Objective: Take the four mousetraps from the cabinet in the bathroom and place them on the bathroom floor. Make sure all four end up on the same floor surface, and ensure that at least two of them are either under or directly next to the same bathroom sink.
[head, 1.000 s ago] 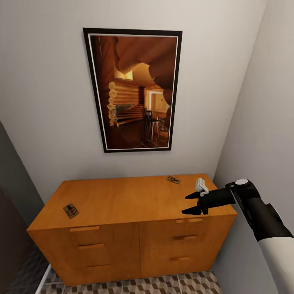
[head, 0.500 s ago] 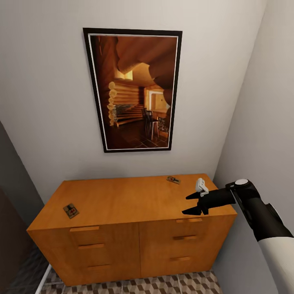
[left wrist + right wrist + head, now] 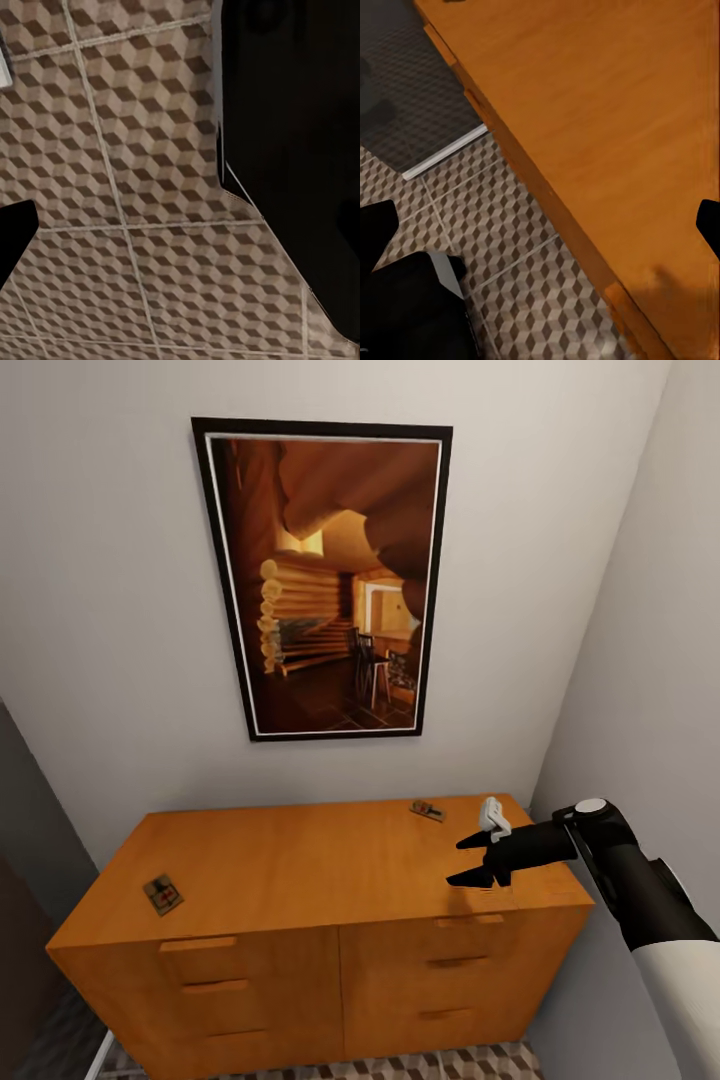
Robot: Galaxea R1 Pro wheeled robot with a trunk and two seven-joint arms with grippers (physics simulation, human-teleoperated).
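Observation:
The orange-brown cabinet [image 3: 300, 860] stands against the wall. Two mousetraps lie on its top: one near the front left corner [image 3: 162, 893], one near the back right [image 3: 427, 811]. My right gripper [image 3: 462, 862] hovers open over the cabinet's right front part, short of the back right trap, with nothing between its fingers. The right wrist view looks down past the cabinet's front edge [image 3: 532, 180] onto the cube-patterned bathroom floor [image 3: 510, 277], and my right gripper [image 3: 547, 221] stands wide there. My left gripper [image 3: 184, 225] hangs open over the floor tiles [image 3: 135, 150]. The sink is out of view.
A large framed painting [image 3: 325, 580] hangs above the cabinet. A pale wall [image 3: 640, 690] runs close along the cabinet's right end, and a dark panel [image 3: 20, 920] stands at its left. A white strip [image 3: 442, 154] runs along the foot of the dark panel.
The whole head view has shifted: the cabinet looks larger and lower, so the camera has moved closer. The right gripper holds its pose and the traps lie as before.

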